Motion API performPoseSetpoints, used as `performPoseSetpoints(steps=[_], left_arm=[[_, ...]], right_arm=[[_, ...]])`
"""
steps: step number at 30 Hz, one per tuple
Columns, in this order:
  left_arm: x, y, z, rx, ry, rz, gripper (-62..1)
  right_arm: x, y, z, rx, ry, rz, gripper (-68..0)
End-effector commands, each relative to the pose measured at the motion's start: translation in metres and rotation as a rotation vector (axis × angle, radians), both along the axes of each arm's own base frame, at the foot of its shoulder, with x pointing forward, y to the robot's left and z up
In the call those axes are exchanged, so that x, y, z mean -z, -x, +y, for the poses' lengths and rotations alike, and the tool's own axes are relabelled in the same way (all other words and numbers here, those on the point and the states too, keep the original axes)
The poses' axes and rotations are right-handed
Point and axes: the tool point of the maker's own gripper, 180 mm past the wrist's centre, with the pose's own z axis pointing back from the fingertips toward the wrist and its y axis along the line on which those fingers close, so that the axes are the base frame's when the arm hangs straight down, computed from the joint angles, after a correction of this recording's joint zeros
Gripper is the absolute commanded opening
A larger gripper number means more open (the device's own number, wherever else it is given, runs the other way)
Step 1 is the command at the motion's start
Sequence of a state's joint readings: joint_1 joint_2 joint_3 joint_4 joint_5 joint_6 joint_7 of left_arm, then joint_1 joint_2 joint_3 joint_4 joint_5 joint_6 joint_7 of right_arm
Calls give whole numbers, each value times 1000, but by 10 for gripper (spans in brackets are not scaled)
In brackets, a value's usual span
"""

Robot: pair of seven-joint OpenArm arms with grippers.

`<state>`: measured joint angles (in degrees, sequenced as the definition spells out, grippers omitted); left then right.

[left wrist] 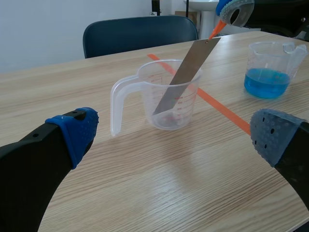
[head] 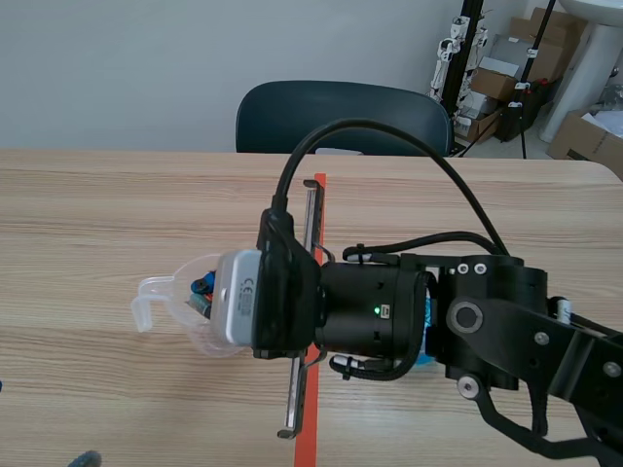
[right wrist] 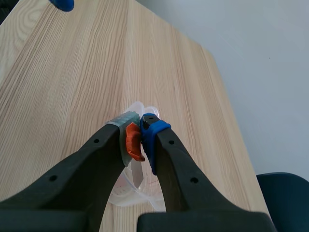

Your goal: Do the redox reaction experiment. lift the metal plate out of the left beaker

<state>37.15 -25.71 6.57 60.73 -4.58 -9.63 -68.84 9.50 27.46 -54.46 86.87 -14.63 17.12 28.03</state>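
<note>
A clear left beaker (left wrist: 166,99) with a handle stands on the table ahead of my open left gripper (left wrist: 174,129), whose blue pads (left wrist: 75,130) are spread wide. A grey metal plate (left wrist: 182,77) leans tilted in the beaker, its lower end inside. My right gripper (left wrist: 231,10) is shut on the plate's orange-tipped upper end. In the right wrist view the right gripper (right wrist: 140,126) pinches the orange tip, with the plate (right wrist: 138,171) and the beaker (right wrist: 126,191) below. In the scene view the right arm covers most of the beaker (head: 180,306).
A second beaker (left wrist: 268,67) holding blue liquid stands to the right of the orange tape line (left wrist: 219,108). A dark blue chair (head: 341,117) is at the table's far edge. Boxes and stands (head: 506,78) sit beyond the table at the back right.
</note>
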Motion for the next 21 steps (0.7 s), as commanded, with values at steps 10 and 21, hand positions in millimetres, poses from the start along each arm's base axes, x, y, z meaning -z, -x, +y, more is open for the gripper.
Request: performPoseSetpoints(steps=[10,21], left_arm=[[-7,-2,-1,-5,19,-26,14],[-7,-2,-1,-4,19,-26,14]], right_arm=[[-26,-28,-9,109,-138,146,-673],[-44,-53,-14,197,-269,389,-673]])
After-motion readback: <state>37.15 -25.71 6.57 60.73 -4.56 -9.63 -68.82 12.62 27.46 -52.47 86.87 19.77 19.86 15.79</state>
